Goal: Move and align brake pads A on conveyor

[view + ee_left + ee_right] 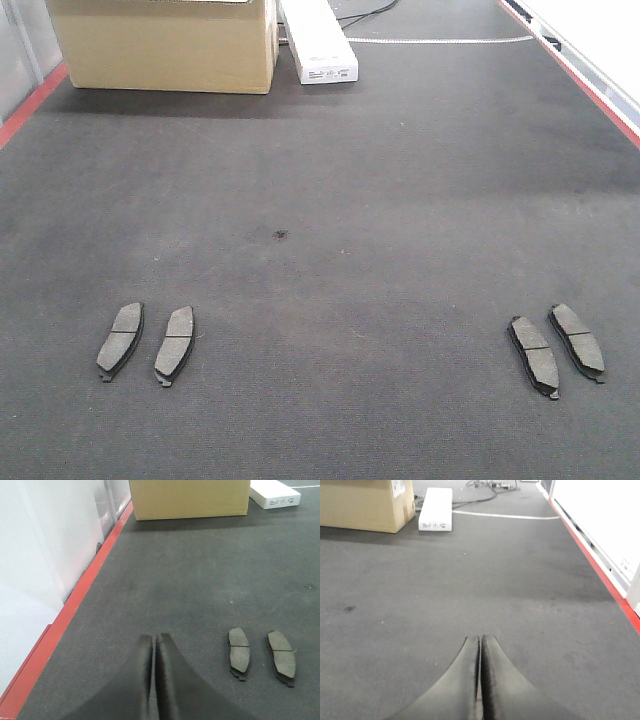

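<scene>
Charcoal, rough-textured conveyor (330, 180) with red edge strips; four grey-brown brake pads (121, 340); tan cardboard box (165, 42); white carton (320, 40).

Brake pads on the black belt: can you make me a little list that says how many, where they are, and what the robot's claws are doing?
pads: four brake pads, none held
left pair: and, side by side, apart
right pair: and, side by side, close together
surface: conveyor, red edge strips
left gripper: shut, empty, left of the left pair
right gripper: shut, empty, part of a pad in its view
far end: cardboard box, white box
</scene>
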You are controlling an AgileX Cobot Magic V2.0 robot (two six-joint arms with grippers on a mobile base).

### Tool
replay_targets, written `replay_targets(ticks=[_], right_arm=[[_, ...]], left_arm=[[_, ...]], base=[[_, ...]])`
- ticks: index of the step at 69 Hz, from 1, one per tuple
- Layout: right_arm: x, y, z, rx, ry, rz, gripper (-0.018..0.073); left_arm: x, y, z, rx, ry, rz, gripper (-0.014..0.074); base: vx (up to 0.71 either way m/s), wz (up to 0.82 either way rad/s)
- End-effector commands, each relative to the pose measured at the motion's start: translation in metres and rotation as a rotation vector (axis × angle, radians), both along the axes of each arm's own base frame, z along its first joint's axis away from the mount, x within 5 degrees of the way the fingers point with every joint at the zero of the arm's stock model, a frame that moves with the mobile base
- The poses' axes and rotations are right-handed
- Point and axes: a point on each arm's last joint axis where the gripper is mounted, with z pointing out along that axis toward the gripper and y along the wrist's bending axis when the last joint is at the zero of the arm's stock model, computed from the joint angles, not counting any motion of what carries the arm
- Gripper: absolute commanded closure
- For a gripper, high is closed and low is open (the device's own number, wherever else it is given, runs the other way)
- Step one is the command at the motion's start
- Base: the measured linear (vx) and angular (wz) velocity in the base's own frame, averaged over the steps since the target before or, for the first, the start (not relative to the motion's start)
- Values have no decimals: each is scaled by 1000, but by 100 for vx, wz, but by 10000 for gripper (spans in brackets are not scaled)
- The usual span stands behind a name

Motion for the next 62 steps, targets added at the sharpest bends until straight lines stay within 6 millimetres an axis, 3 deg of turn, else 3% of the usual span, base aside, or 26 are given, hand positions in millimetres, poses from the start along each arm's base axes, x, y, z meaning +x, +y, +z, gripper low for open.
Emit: replay_targets(ticks=[1,19,62], right_arm=[[-10,-1,1,-14,-82,-6,571],[-23,-1,-18,-16,-17,-6,571],[-23,-1,-19,-16,-5,-6,571]], left_arm=[[1,0,13,6,-76,-4,602],[1,0,13,6,-76,-4,602],[1,0,13,6,-76,-4,602]], base=[[0,0],[0,0],[0,0]])
